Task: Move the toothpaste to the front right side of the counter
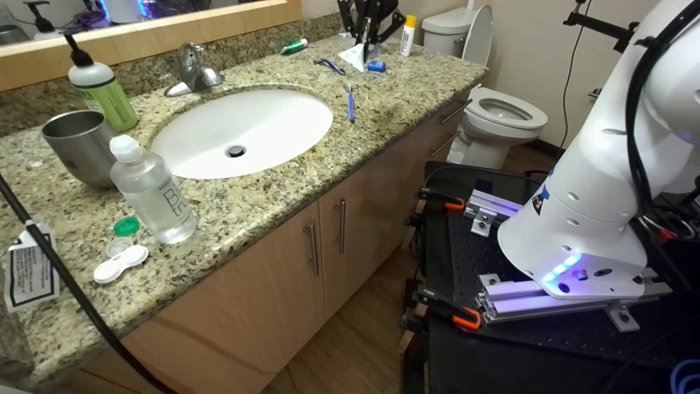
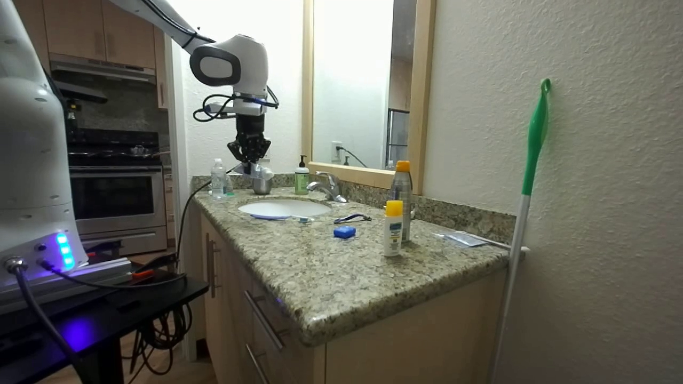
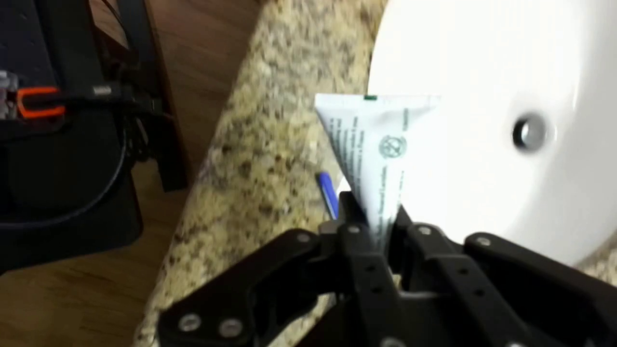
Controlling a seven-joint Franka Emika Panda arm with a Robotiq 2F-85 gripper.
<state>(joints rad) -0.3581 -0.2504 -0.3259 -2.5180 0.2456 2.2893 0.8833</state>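
The toothpaste (image 3: 373, 130), a flat white tube with dark print and a small green mark at its crimped end, shows large in the wrist view. My gripper (image 3: 373, 217) is shut on its narrower part, and the fingers hide only that end. In both exterior views, the gripper (image 1: 367, 54) (image 2: 249, 164) holds the toothpaste (image 1: 353, 57) (image 2: 257, 172) above the counter (image 1: 415, 82) (image 2: 368, 288). In the wrist view the sink (image 3: 482, 202) and the front strip of counter lie below it.
A blue toothbrush (image 1: 350, 105) lies beside the sink. A razor (image 1: 330, 66), blue floss box (image 2: 344, 232), sunscreen bottle (image 2: 393, 232) and spray can (image 2: 403, 186) are at the toilet end. A green tube (image 1: 294, 46) lies by the backsplash. A water bottle (image 1: 156, 191) and cup (image 1: 82, 145) stand opposite.
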